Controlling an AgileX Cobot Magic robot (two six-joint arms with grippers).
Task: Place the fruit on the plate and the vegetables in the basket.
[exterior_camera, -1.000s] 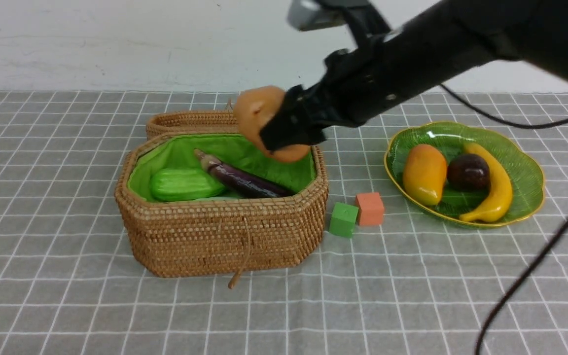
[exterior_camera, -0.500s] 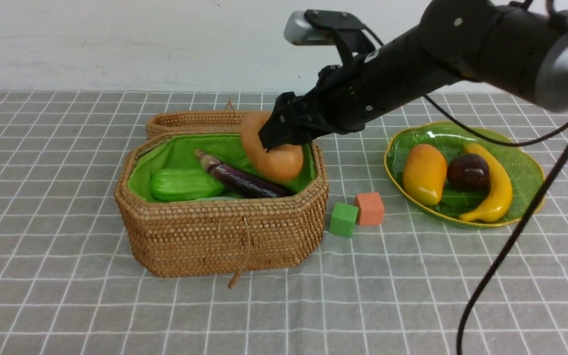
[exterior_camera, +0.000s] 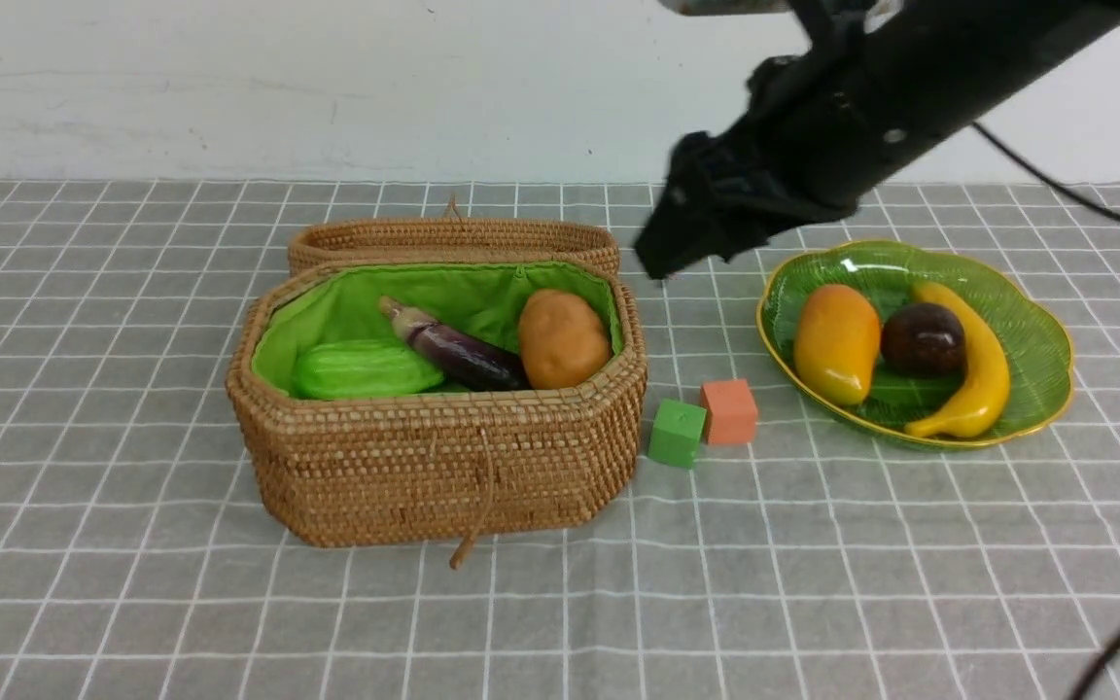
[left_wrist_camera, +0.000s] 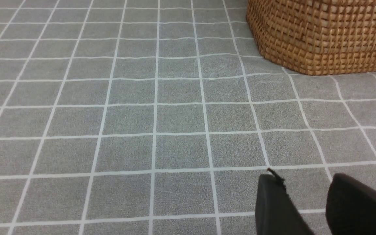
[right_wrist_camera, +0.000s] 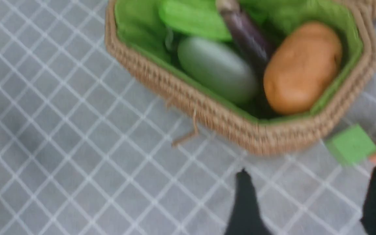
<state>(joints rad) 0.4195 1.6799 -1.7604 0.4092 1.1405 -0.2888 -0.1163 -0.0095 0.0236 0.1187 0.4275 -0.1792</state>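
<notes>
The basket [exterior_camera: 434, 457] sits near the middle of the worktop [exterior_camera: 84, 583], a bit toward the left edge, with its lid [exterior_camera: 453, 236] folded open behind it toward the far edge. Inside the green cloth lie the bumpy green gourd [exterior_camera: 361, 367], the thin purple eggplant [exterior_camera: 453, 350] and the tan potato [exterior_camera: 563, 338], which rests at the right end against the lining. The right wrist view is blurry, but it shows a pale long radish [right_wrist_camera: 217, 68] in there too, next to the potato [right_wrist_camera: 300, 67]. The plate [exterior_camera: 1036, 340] sits near the right edge of the worktop. On it are the mango [exterior_camera: 837, 342], the small dark fruit [exterior_camera: 924, 337] and the banana [exterior_camera: 973, 365], all side by side and touching. Between the basket and the plate, a green cube [exterior_camera: 677, 433] and an orange cube [exterior_camera: 729, 411] stand touching each other on the cloth. The right gripper [exterior_camera: 662, 258] hangs in the air above the gap between basket and plate. It holds nothing, and the right wrist view shows its two fingers spread wide apart [right_wrist_camera: 308, 202]. The left gripper [left_wrist_camera: 308, 202] is low over the bare worktop near the basket's left side [left_wrist_camera: 321, 36]. Its fingers have a narrow gap and nothing between them.
</notes>
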